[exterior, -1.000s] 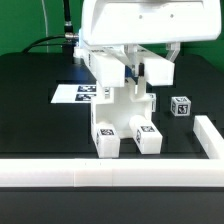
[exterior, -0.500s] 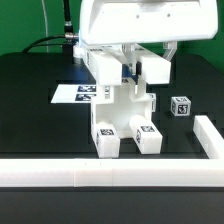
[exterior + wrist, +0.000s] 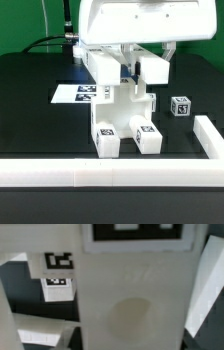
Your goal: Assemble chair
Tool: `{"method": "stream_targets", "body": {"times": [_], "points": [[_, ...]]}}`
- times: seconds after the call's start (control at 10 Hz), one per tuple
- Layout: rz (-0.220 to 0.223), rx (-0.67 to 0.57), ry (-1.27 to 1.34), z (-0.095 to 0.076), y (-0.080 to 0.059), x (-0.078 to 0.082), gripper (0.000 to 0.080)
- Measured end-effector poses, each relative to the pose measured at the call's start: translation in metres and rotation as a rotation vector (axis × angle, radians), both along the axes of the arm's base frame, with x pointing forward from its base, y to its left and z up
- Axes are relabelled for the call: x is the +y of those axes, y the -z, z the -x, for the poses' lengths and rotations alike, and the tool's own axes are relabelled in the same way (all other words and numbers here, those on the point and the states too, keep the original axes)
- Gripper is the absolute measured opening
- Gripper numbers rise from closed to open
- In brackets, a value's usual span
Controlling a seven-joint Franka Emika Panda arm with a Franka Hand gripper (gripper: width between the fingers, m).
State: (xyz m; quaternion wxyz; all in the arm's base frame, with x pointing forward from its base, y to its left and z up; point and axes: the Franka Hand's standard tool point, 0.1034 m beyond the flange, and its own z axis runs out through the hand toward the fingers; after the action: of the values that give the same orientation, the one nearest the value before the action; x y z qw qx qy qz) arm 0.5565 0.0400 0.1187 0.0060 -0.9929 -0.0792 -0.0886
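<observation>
Black table [image 3: 35, 125] with white things on top.
Standing in the middle, the half-built chair [image 3: 125, 120]; flat behind it, the marker board [image 3: 70, 95]; toward the exterior view's right, a small block [image 3: 180, 107]; along the front and right, a low rail [image 3: 110, 176].

On my screen the gripper [image 3: 133, 74] is mostly a broad, boxy housing of glossy white plastic that fills the upper right of the frame. Its lower corners are rounded and its underside is shaded grey. Below the housing, near the upper centre, the fingers [image 3: 128, 62] are slim and dark blue-grey, far narrower than the body above them. At the upper left a black cable [image 3: 48, 43] curves toward a small metallic fitting [image 3: 72, 35]. I cannot tell whether it plugs into the arm.
</observation>
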Motion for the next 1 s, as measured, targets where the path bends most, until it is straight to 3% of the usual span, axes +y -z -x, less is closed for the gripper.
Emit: {"method": "stream_targets", "body": {"times": [1.0], "points": [[0.001,-0.013,0.008,0.0052,0.0001,0.0003,0.0289]]}}
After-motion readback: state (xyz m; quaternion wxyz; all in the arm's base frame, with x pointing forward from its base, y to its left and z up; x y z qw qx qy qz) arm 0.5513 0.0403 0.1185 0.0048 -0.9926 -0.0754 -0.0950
